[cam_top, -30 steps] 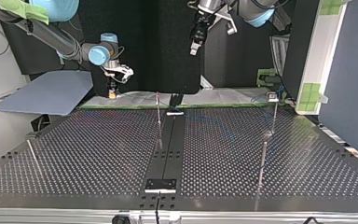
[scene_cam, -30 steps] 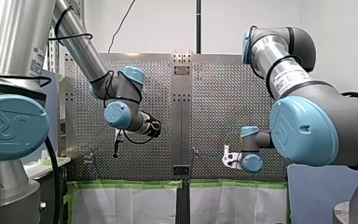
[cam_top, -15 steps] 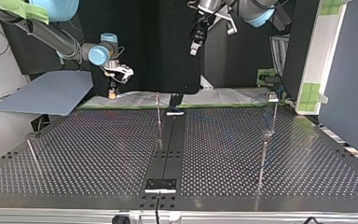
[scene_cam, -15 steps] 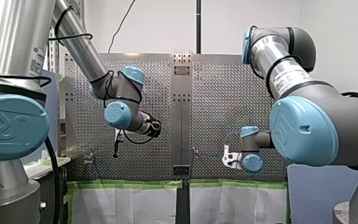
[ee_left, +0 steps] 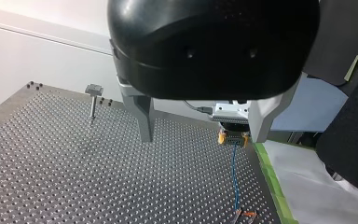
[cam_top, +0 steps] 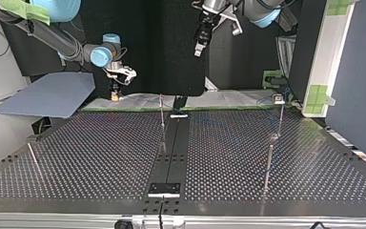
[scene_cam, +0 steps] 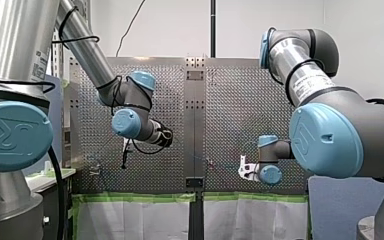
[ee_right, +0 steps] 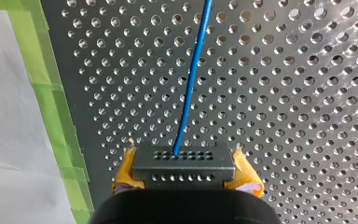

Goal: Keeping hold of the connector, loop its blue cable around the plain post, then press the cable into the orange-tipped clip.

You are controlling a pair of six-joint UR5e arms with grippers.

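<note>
In the right wrist view my right gripper [ee_right: 182,175] is shut on a dark grey connector [ee_right: 182,161], yellow pads [ee_right: 125,170] on both sides. A blue cable [ee_right: 193,74] leaves the connector and runs ahead over the perforated table. In the top view this gripper [cam_top: 116,93] hangs at the table's far edge. My left gripper [ee_left: 205,135] is open, with its metal fingers [ee_left: 143,119] wide apart and nothing between them, high above the table [cam_top: 198,47]. Beyond it I see the held connector [ee_left: 233,138], and its cable [ee_left: 235,179] runs to an orange-tipped clip [ee_left: 244,214].
Thin metal posts stand on the table: one near the middle rail [cam_top: 162,117], two at the top view's right [cam_top: 280,114] [cam_top: 268,164], one at its left [cam_top: 32,160]. A flat-headed post [ee_left: 93,100] stands beyond my left gripper. Green tape [ee_right: 51,93] lines the table's edge.
</note>
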